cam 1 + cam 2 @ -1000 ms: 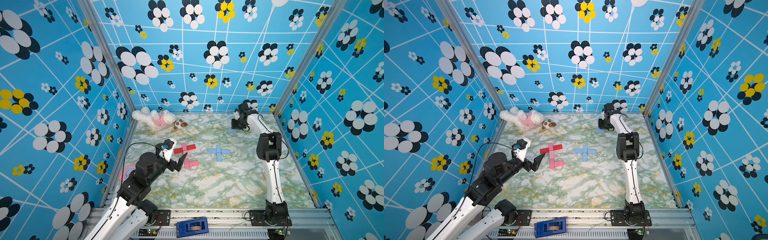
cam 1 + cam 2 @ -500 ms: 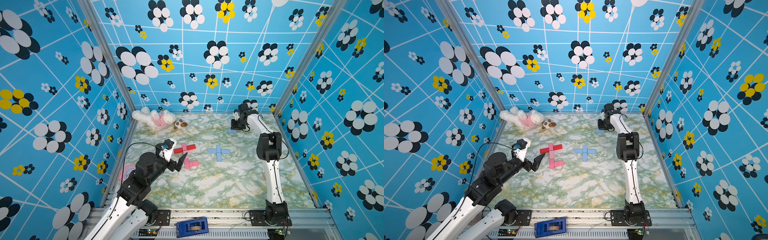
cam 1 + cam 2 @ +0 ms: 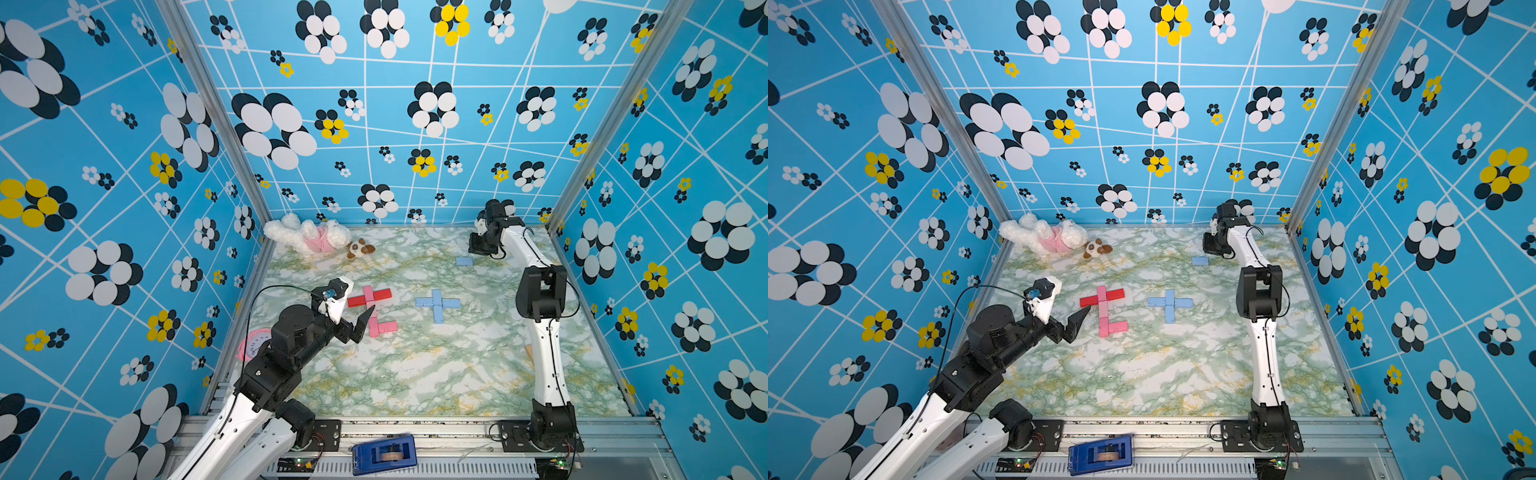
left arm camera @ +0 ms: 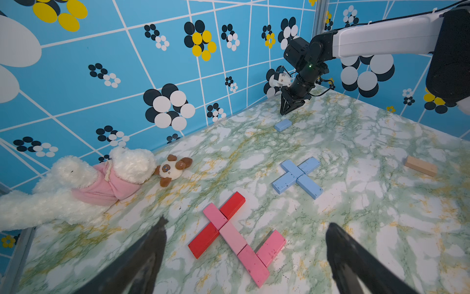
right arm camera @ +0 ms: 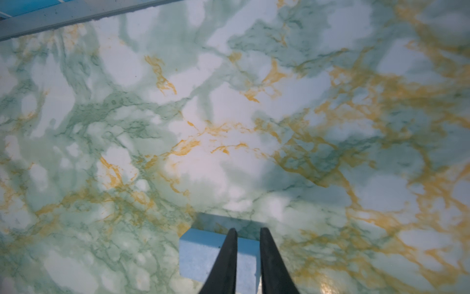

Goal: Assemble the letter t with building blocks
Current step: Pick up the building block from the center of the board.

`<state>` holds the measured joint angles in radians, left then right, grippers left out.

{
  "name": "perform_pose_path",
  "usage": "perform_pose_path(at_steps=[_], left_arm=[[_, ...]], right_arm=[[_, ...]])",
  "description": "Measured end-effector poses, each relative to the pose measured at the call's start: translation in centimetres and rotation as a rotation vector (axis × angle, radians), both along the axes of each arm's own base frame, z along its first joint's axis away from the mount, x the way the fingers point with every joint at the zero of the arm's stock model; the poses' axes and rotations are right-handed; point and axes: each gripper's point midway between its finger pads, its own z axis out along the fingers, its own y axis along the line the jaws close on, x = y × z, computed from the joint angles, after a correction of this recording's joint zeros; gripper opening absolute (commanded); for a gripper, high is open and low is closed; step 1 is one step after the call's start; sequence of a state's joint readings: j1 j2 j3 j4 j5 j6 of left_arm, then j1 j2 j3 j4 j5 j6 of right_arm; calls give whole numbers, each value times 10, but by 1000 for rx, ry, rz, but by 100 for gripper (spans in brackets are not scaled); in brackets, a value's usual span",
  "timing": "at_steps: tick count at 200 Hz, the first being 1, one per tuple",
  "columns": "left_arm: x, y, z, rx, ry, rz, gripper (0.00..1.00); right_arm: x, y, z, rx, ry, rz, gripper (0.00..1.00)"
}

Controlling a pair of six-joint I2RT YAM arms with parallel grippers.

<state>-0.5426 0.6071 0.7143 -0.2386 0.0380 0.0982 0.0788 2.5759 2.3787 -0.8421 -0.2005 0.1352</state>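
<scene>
Left gripper (image 4: pixel 246 222): jaws held wide apart above pink-and-red blocks (image 4: pixel 230 233) | right gripper (image 5: pixel 248 231): jaws drawn nearly together, nothing clamped, near light blue block (image 5: pixel 198 252)

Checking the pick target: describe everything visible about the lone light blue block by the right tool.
The lone light blue block is a small, flat, matte rectangular slab, plain-faced. It lies flat on the marble tabletop toward its far edge, apart from the blue cross. The right tool, nearly shut and empty, hangs close to it; no contact is visible.
</scene>
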Motion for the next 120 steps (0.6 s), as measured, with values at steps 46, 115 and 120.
perform_pose_path(at_steps=[46,115,120], left_arm=[[0,0,0,0,0,-1,99],[-1,-1,0,0,0,-4,99],[-1,-1,0,0,0,-5,99]], right_arm=[[-7,3,-8,18,38,10,19],[-35,9,-20,54,108,27,18],[-38,9,-19,55,110,26,18]])
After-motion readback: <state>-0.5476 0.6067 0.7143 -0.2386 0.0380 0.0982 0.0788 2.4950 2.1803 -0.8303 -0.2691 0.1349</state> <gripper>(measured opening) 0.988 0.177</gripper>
